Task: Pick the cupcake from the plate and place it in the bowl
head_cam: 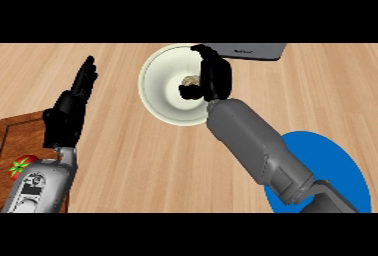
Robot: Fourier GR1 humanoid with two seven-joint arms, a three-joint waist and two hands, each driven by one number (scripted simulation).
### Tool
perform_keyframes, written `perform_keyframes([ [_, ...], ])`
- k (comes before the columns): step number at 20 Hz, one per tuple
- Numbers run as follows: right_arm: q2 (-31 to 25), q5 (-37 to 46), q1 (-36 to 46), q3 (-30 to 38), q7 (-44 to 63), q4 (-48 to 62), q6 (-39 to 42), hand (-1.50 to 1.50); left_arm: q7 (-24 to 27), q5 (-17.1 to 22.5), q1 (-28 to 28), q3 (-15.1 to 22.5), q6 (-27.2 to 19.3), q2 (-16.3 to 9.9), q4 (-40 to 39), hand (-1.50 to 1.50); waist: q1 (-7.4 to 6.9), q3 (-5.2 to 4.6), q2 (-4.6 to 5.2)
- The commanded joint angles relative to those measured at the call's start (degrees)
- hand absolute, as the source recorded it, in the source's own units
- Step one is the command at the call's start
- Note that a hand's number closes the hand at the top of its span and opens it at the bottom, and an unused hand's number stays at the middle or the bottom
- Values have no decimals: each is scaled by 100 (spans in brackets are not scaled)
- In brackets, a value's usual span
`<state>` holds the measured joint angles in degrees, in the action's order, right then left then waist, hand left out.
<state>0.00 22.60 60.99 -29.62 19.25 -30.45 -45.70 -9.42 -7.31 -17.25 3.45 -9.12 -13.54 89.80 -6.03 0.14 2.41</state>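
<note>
A cream bowl (164,87) sits at the top middle of the wooden counter. My right hand (215,75) reaches over its right half, with fingers and thumb curled round a small pale cupcake (193,80), which shows only partly between them above the bowl's inside. The blue plate (336,165) lies at the lower right, partly hidden by my right forearm, with nothing visible on it. My left hand (70,107) rests open at the left, fingers pointing up.
A grey flat object (255,50) lies at the top edge, just right of the bowl. A dark wooden board (18,132) shows at the left edge, with a red and green tomato (21,167) beside my left forearm.
</note>
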Motion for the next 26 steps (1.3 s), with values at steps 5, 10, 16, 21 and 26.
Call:
perform_keyframes([
  [5,0,-1201,13,866,-1833,30,123,-150,-127,4,-86,38,73,23,36,0,-15,4,-24],
  [10,-63,-1753,-19,1635,-2950,323,623,-150,37,109,175,-233,68,-74,15,0,268,-7,-116],
  [16,-326,-2382,-456,2332,-4022,382,1409,-150,51,-45,443,-234,27,-98,171,0,436,-8,-182],
  [21,-508,-2558,-1107,2324,-4275,-302,2400,-150,-141,4,283,-438,25,-85,18,0,614,-12,-242],
  [26,-487,-2454,-2285,2008,-4547,-1280,2748,-150,-429,-197,358,-347,-80,13,336,0,654,-13,-263],
])
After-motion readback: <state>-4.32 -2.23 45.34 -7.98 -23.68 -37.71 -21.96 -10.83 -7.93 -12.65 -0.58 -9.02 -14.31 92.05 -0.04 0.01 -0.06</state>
